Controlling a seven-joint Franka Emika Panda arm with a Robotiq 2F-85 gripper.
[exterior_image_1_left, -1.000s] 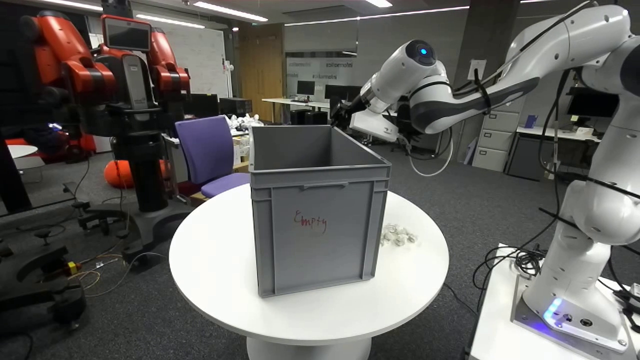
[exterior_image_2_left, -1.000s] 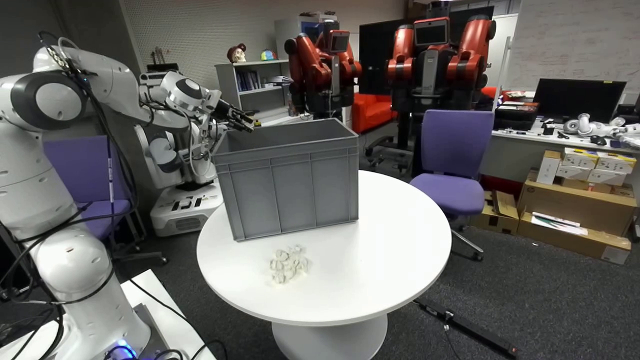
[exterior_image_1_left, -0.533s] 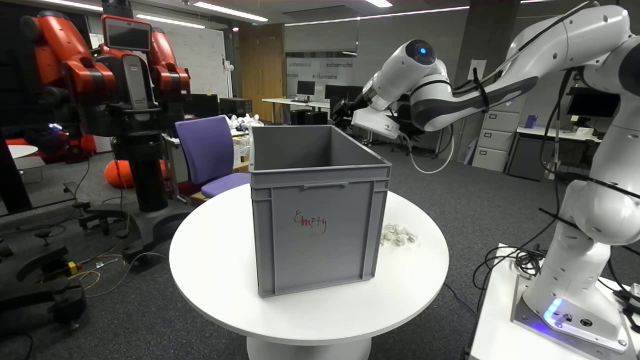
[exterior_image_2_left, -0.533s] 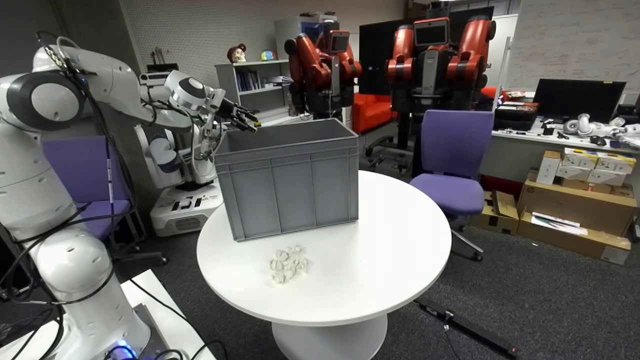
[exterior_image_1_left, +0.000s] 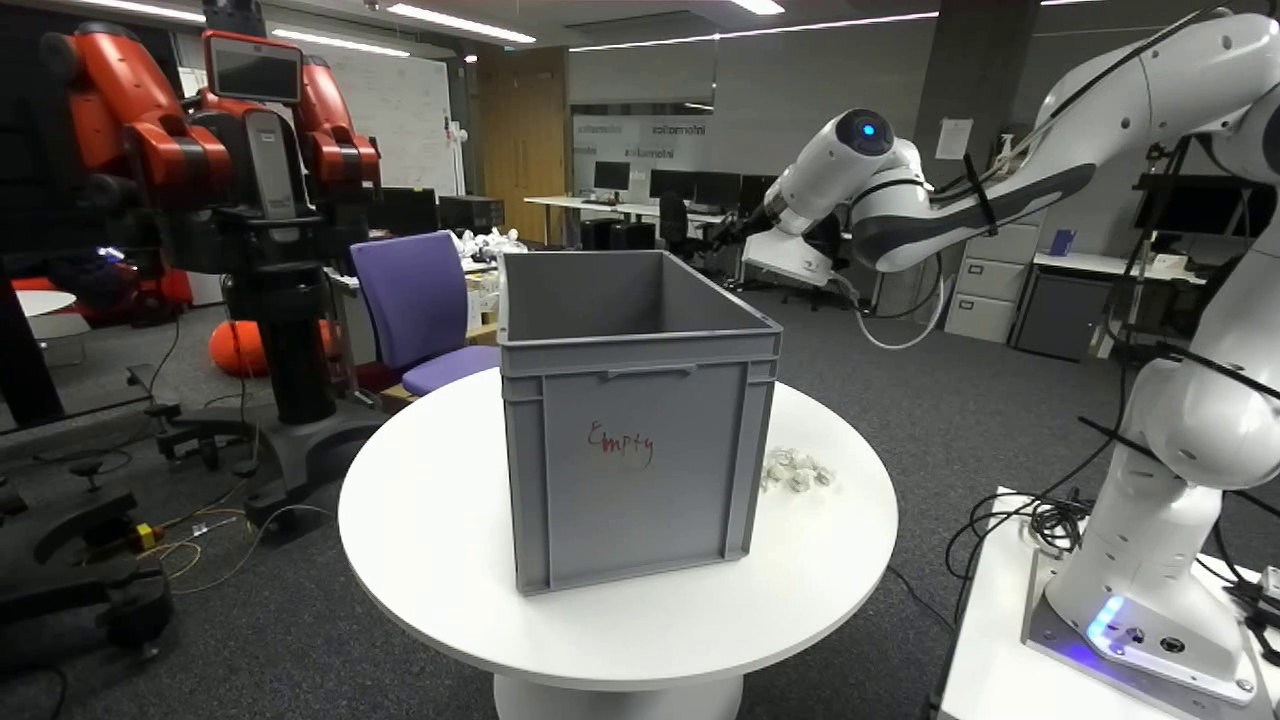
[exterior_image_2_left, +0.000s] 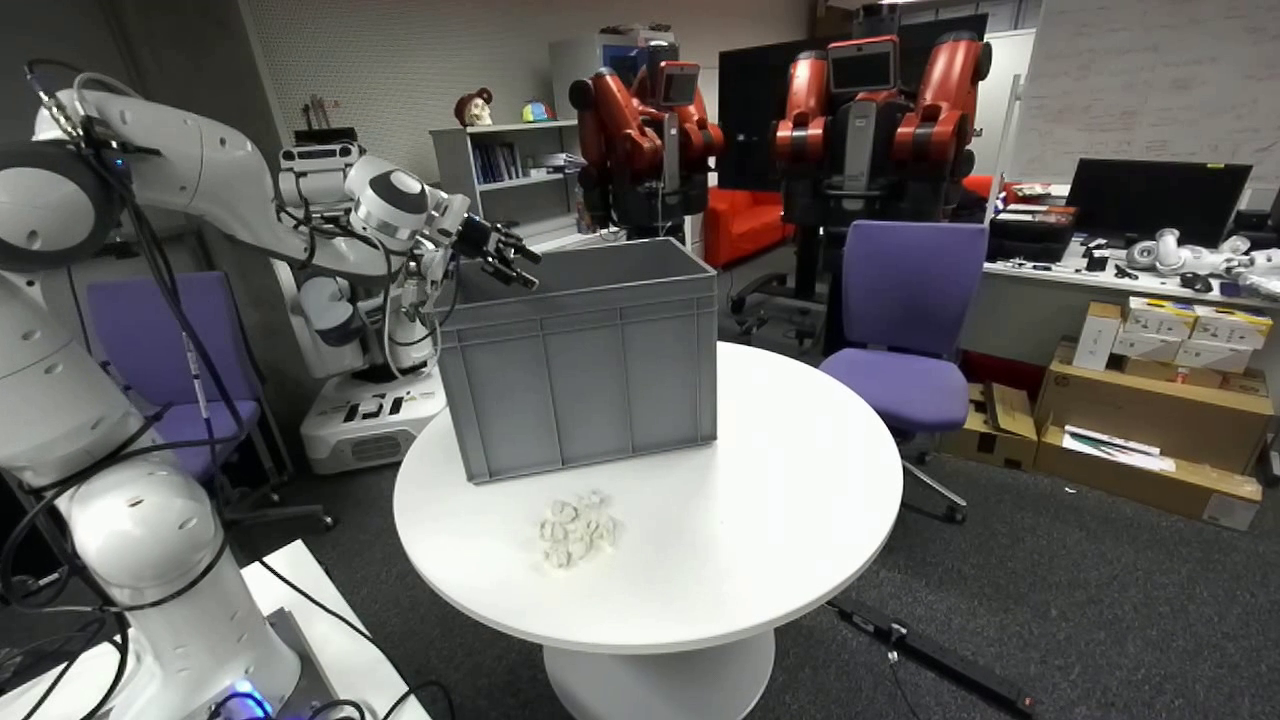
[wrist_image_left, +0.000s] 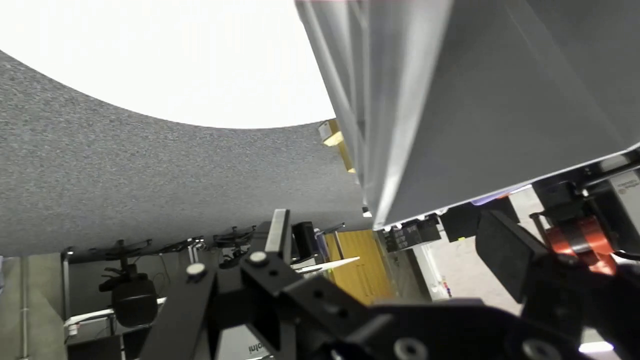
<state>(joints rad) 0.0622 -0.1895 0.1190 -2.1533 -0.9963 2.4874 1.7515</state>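
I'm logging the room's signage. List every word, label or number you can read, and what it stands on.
"Empty": red handwriting on the bin.
"informatics": mirrored and repeated on the far wall.
Too small or faint to read: markings on the whiteboard, paper sheet, small boxes, carton and a red robot.

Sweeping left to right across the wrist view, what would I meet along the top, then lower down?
Top: white tabletop, gray crate. Lower down: dark office chair, wooden door, red robot. The claw spreads across the lower part, so I left it out.
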